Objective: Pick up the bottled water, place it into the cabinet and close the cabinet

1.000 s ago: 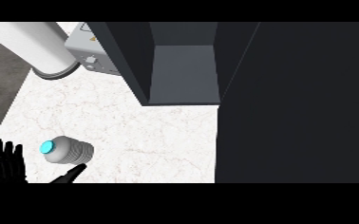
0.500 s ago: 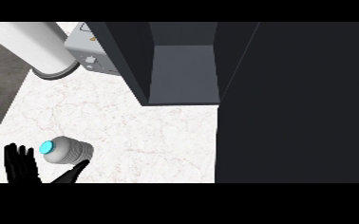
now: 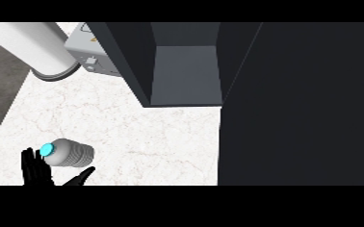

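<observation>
The water bottle (image 3: 69,153) stands on the white marble counter (image 3: 156,134) at the lower left; from above I see its cyan cap and ribbed clear body. My left hand (image 3: 35,171) comes up from the lower edge just beside and below the bottle, fingers straight and thumb spread to the right, holding nothing. The dark cabinet (image 3: 186,74) stands open at the top centre, showing a grey inner shelf. Its dark door (image 3: 292,106) fills the right side. My right hand does not show.
A white cylinder (image 3: 39,48) lies at the upper left. A grey boxy appliance (image 3: 92,53) sits beside it against the cabinet's left wall. The counter's left edge runs along a dark grey floor (image 3: 10,77).
My left hand has moved right, further into view from the left edge, and now stands close to the bottle. The bottle and the cabinet have not moved.
</observation>
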Tool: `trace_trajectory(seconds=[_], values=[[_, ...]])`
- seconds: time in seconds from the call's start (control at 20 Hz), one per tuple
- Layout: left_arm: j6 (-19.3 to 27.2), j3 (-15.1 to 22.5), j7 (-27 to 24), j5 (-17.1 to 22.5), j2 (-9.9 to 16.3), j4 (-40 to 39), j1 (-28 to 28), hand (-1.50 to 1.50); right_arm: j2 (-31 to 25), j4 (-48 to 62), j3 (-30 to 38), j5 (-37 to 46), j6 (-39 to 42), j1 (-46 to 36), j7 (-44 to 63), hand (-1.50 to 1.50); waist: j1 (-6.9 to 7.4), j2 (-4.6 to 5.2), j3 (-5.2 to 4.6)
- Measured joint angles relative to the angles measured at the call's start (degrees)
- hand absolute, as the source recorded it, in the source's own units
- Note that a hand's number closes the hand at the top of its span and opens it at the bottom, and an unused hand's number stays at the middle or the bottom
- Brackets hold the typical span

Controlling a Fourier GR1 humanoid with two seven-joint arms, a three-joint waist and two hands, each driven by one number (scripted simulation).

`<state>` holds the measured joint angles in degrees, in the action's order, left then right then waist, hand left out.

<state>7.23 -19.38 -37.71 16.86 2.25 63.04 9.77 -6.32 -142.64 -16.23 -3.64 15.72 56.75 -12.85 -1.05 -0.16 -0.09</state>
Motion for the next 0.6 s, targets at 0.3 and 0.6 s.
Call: trace_trajectory(seconds=[0.3,0.6], values=[[-6.99,-1.27,-6.68,1.68,0.84,-12.80,-5.63,-1.50,-0.08,-0.15,-1.15,0.26,-0.39,1.58,-0.71,-1.50,-0.01,0.09,-0.03],[-7.91,-3.72,-12.12,3.69,0.13,-18.19,-8.54,1.50,-0.83,-0.26,-0.80,0.35,-0.55,2.21,-1.14,-1.50,0.34,-0.20,1.07]])
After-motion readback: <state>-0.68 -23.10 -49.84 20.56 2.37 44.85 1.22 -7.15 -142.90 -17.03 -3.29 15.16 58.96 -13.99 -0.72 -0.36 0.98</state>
